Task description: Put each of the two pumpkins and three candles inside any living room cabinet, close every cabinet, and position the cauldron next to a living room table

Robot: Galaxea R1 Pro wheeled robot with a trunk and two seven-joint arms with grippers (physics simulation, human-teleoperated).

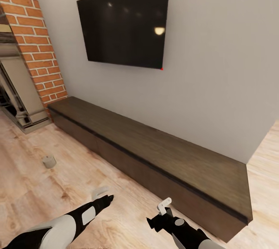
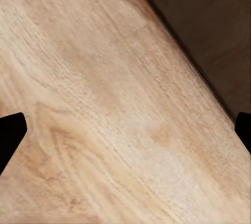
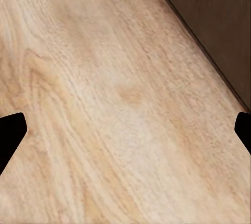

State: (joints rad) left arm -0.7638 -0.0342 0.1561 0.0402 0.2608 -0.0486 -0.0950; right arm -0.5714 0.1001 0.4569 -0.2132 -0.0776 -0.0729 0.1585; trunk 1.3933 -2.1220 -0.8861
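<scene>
Matt dark-wood cabinet [image 1: 162, 156] — glossy television [image 1: 126, 22].

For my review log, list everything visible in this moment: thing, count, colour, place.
cabinet: one, dark brown, long and low against the wall, doors shut
candle: one, beige, on the floor off the cabinet's left end
television: one, black, mounted on the wall above the cabinet
brick column: one, red-brown, left of the television
floor: light wood planks, in front of the cabinet
wall: pale grey, behind the cabinet
left gripper: one, black fingers on a black-and-white arm, open, empty, above the floor
right gripper: one, same colours, open, empty, near the cabinet front
</scene>
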